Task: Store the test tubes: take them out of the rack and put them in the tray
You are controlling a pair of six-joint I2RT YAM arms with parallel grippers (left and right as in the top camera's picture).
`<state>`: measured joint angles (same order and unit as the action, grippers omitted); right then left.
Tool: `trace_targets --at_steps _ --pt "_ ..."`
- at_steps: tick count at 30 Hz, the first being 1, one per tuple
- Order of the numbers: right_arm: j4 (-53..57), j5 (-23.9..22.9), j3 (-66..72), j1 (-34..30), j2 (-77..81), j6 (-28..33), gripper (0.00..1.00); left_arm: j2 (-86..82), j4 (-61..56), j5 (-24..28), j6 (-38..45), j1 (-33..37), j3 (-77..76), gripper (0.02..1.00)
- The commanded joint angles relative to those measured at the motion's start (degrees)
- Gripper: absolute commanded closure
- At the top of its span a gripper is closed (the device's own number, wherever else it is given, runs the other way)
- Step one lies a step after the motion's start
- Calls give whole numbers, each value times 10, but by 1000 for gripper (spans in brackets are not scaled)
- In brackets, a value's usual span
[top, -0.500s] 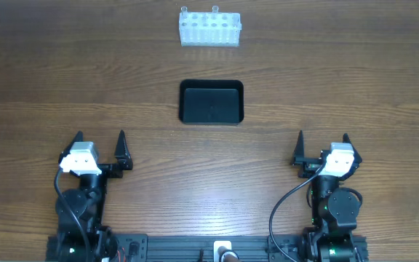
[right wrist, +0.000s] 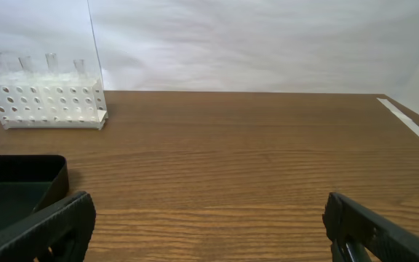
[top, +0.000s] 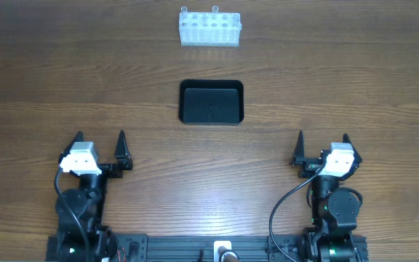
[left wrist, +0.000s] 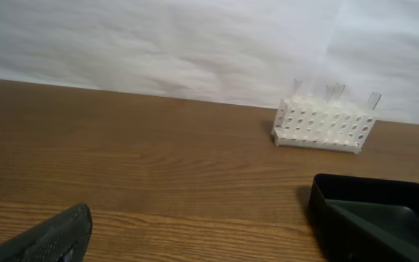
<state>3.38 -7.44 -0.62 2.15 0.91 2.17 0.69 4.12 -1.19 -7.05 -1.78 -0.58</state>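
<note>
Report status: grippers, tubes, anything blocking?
Left gripper and right gripper open, empty, near their bases. Test tubes upright in rack; tray empty. Tray sits between grippers and rack; nothing else in the way.

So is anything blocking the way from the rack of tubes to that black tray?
Nothing visible does: only bare wooden table lies between the rack and the tray.

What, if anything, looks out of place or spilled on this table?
Nothing stands out. The rack stands upright with test tubes in it, the tray lies flat, the left claw and right claw are open.
</note>
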Motion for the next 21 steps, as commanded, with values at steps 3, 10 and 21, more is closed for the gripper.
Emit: trace_targets --at_steps 3,10,21 --pt "3 3 3 4 -5 2 9 8 -13 8 5 3 2 20" --pt "3 3 3 4 -5 2 9 171 -242 8 2 3 -2 20" --pt "3 3 3 4 -5 2 7 479 -332 18 -11 -8 -189 20"
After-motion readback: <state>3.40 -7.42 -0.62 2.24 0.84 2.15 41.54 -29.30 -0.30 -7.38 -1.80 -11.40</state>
